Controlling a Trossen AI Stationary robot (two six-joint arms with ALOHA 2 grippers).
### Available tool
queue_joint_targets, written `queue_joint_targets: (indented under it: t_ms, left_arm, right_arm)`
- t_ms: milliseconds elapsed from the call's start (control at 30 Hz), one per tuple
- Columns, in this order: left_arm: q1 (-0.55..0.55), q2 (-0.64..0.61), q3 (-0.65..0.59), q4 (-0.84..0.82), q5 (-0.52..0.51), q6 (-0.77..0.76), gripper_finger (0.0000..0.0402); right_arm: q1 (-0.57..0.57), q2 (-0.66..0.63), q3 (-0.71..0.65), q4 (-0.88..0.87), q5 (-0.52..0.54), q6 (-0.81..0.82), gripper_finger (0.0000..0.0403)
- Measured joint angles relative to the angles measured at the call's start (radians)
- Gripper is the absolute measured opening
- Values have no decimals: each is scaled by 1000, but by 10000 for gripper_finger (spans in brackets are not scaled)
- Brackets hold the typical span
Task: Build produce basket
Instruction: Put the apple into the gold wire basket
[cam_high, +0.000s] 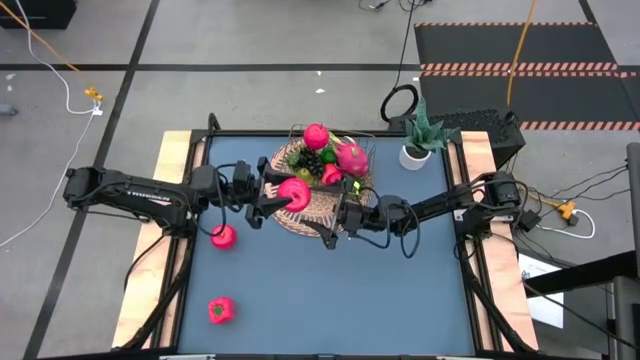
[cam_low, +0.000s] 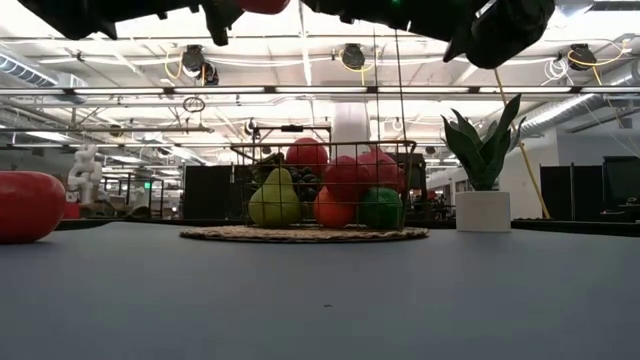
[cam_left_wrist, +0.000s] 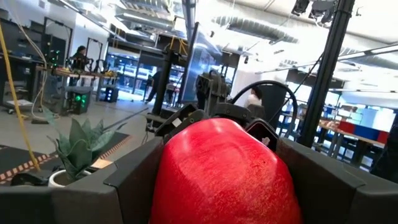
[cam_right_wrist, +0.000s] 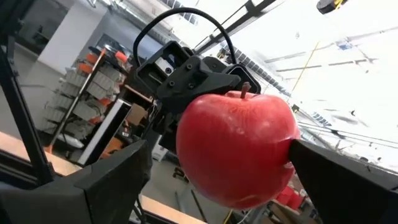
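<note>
Basket (cam_high: 318, 215) at twelve o'clock on the table (cam_high: 400, 290), produce (cam_high: 340, 160) piled in it, potted plant (cam_high: 417, 140) at one o'clock beside it, apple (cam_high: 294, 193) over its nine o'clock rim, loose fruit (cam_high: 223, 237) at nine o'clock, another (cam_high: 220, 311) at seven o'clock

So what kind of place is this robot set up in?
Probably an open-plan robotics lab or workshop: exposed ceiling ducts and strip lights overhead, hazard-striped floor mats, loose cables trailing across concrete, and other equipment benches behind.
</note>
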Motion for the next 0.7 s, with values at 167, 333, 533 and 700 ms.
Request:
queue_joint_targets:
  t_ms: [167, 333, 533, 700]
  left_arm:
    - [-1, -1, 0, -32, 6, 25, 297]
    - [0, 2, 0, -63, 5, 25, 297]
    - [-2, 10, -3, -98, 15, 46, 296]
    - [-2, 34, -2, -70, 2, 35, 296]
  right_arm:
    - [-1, 0, 0, -11, 2, -13, 389]
    - [-1, 1, 0, -30, 78, 13, 396]
    - [-2, -29, 11, -192, 71, 29, 400]
    - [-5, -40, 19, -240, 64, 36, 400]
